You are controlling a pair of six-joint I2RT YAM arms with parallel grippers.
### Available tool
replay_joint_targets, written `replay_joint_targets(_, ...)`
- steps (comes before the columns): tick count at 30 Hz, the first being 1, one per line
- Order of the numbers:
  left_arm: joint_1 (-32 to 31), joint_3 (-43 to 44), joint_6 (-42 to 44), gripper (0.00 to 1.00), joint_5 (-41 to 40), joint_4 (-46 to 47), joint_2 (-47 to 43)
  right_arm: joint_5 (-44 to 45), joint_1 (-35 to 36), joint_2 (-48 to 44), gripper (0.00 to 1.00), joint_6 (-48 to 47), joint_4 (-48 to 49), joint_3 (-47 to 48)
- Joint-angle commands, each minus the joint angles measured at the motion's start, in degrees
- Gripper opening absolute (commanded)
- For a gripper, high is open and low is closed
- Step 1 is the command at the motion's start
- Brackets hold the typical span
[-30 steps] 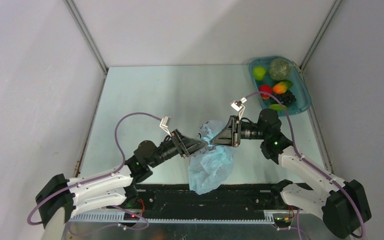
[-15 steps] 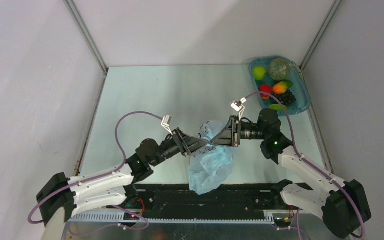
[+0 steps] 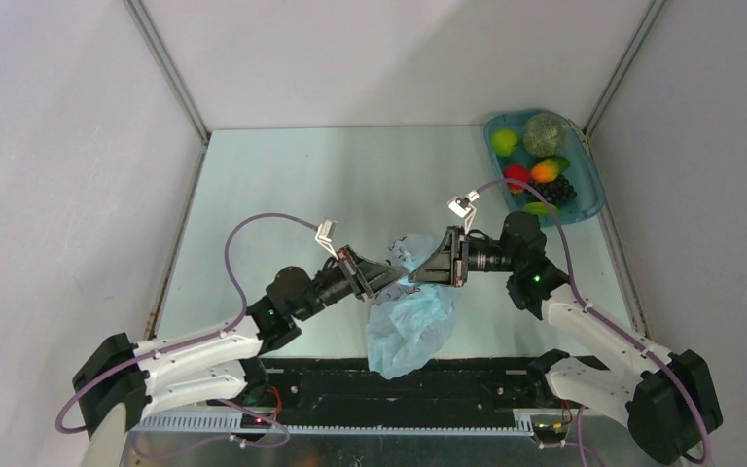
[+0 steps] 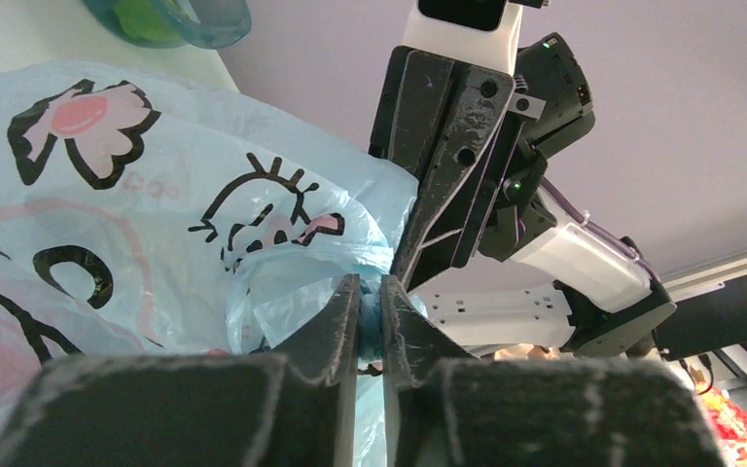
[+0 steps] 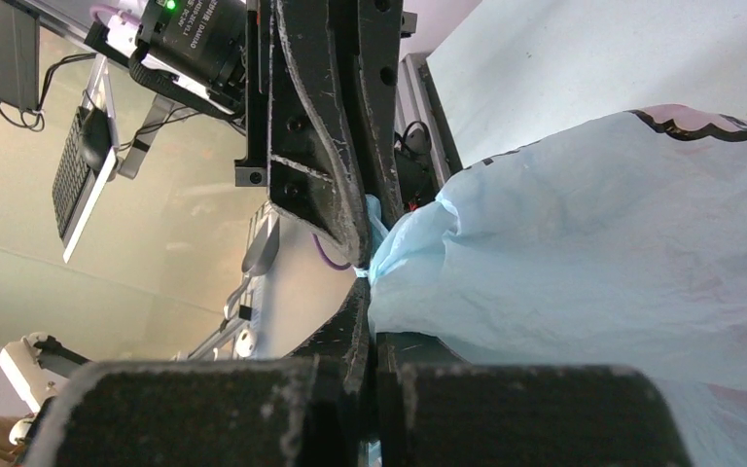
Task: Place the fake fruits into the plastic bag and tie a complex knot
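Observation:
The light-blue plastic bag (image 3: 410, 321) with cartoon prints hangs between both grippers above the near middle of the table. My left gripper (image 3: 404, 282) is shut on a bunched strip of the bag's film (image 4: 371, 309). My right gripper (image 3: 414, 276) is shut on the bag's film too (image 5: 389, 255), tip to tip with the left one. The bag fills about half of each wrist view (image 4: 107, 224) (image 5: 593, 253). The fake fruits (image 3: 530, 175), red, lime green, orange and a dark grape bunch, lie in the teal tray at the far right. No knot shows.
The teal oval tray (image 3: 591, 195) stands at the far right corner of the table and also holds a grey-green ball (image 3: 544, 133). Metal frame posts rise at the table's far corners. The black rail runs along the near edge, under the bag.
The left gripper has barely moved, but its fingers have closed. The bag's top has bunched a little more. The right arm has hardly moved.

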Motion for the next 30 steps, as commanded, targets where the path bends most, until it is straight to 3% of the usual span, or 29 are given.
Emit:
replay_joint_targets(1, 0.26, 1.71, 1.47, 0.09, -1.0, 0.08, -0.49, 0.65, 0.03, -1.16, 0.0, -0.47, 0.88, -0.24)
replay_joint_targets(3, 0.31, 2.04, 2.07, 0.01, -1.07, -0.87, -0.5, 0.66, -0.08, -1.54, 0.14, 0.41, 1.02, -0.2)
replay_joint_targets(6, 0.3, 3.05, 3.54, 0.0, -1.6, -4.34, -0.48, 1.17, -1.09, -3.46, 0.47, 1.07, -0.89, -0.2)
replay_joint_targets(8, 0.31, 3.73, 4.84, 0.0, -2.09, -6.35, -0.85, 2.22, -2.05, -5.71, 0.63, 0.48, -4.61, -0.04)
replay_joint_targets(10, 0.32, 4.23, 5.76, 0.0, -2.62, -8.53, -1.37, 4.64, -3.02, -8.18, 0.76, -1.54, -10.3, 0.6)
replay_joint_targets(12, 0.32, 5.38, 6.77, 0.0, -3.01, -12.03, -1.52, 5.72, -3.82, -10.56, 0.83, -3.74, -15.98, 1.2)
replay_joint_targets(20, 0.32, 7.78, 7.99, 0.0, -6.6, -19.55, -2.51, 14.0, -4.53, -19.0, 0.83, -9.71, -37.07, 3.28)
replay_joint_targets(26, 0.23, 7.88, 7.27, 0.0, -8.45, -20.77, -3.02, 19.58, 1.8, -27.16, 0.81, -9.55, -41.68, 3.32)
replay_joint_targets(30, 0.31, 7.88, 7.49, 0.0, -9.14, -22.08, -4.05, 24.33, 7.09, -27.65, 0.78, -9.08, -40.94, 3.27)
